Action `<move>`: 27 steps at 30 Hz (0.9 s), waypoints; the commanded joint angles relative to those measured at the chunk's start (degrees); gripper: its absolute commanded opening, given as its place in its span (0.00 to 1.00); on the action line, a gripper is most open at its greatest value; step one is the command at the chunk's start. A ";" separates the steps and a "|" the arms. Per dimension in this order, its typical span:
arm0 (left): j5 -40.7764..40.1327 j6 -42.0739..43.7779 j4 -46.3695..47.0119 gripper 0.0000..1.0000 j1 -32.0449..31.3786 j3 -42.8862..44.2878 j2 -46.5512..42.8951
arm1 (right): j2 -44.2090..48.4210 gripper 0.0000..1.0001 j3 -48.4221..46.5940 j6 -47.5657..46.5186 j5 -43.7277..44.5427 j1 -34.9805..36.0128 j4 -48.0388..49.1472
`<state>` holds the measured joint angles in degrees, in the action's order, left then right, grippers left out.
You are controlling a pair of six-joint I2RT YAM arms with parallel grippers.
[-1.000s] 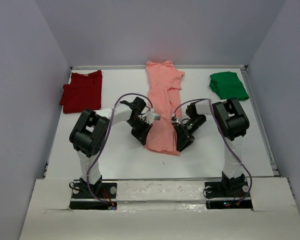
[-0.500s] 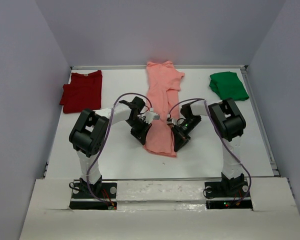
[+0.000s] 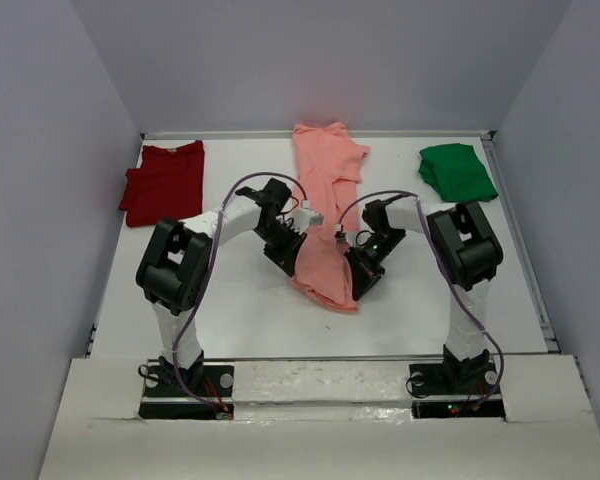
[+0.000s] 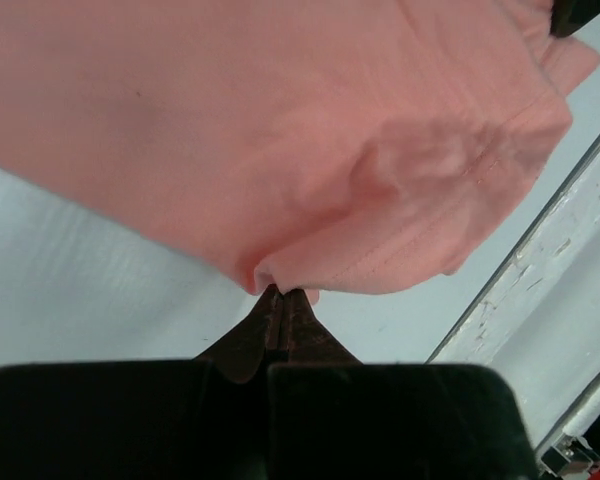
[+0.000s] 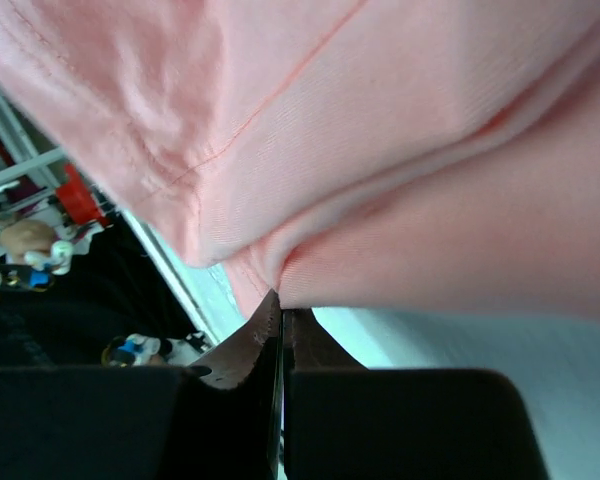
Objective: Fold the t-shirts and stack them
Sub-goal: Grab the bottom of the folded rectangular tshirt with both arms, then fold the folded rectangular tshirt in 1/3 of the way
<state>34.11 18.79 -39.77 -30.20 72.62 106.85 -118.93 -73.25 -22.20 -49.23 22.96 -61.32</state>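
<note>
The salmon-pink t-shirt (image 3: 325, 200) lies lengthwise down the middle of the table, its near end lifted and bunched. My left gripper (image 3: 298, 252) is shut on its left edge, the cloth (image 4: 280, 150) pinched at the fingertips (image 4: 278, 293). On the right edge my right gripper (image 3: 354, 262) is shut on the same shirt, fabric (image 5: 380, 150) folding out from its tips (image 5: 280, 300). The dark red t-shirt (image 3: 164, 182) lies flat at the back left. A bright green t-shirt (image 3: 457, 171) lies folded at the back right.
White table (image 3: 230, 310) with a raised rail (image 3: 520, 240) along the right side and grey walls around. The table's front edge strip (image 4: 540, 290) runs close to the lifted hem.
The right gripper closed on the shirt's edge. The left gripper then moved away from the bases, drawing the shirt's near end up and back so the hem now hangs bunched between them.
</note>
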 commanded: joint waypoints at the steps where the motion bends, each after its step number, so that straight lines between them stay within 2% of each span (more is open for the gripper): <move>1: 1.84 1.87 -4.52 0.00 1.37 8.40 -4.72 | 4.67 0.00 -3.65 1.89 4.14 0.51 -1.08; 9: 0.44 2.57 -7.34 0.00 3.47 15.18 -5.86 | 6.00 0.00 -13.21 3.39 8.71 -0.02 -3.19; 21: -1.41 2.92 -7.16 0.00 4.00 14.30 -7.97 | 6.44 0.00 -26.58 5.41 18.73 -4.15 -5.56; 27: -5.28 0.38 -4.62 0.00 4.18 14.22 -8.76 | 5.38 0.00 -30.98 5.85 21.11 -5.90 -6.09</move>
<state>31.66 20.64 -45.30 -26.50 86.28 101.91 -115.42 -100.49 -17.26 -31.09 18.00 -66.08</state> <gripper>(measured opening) 0.011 0.012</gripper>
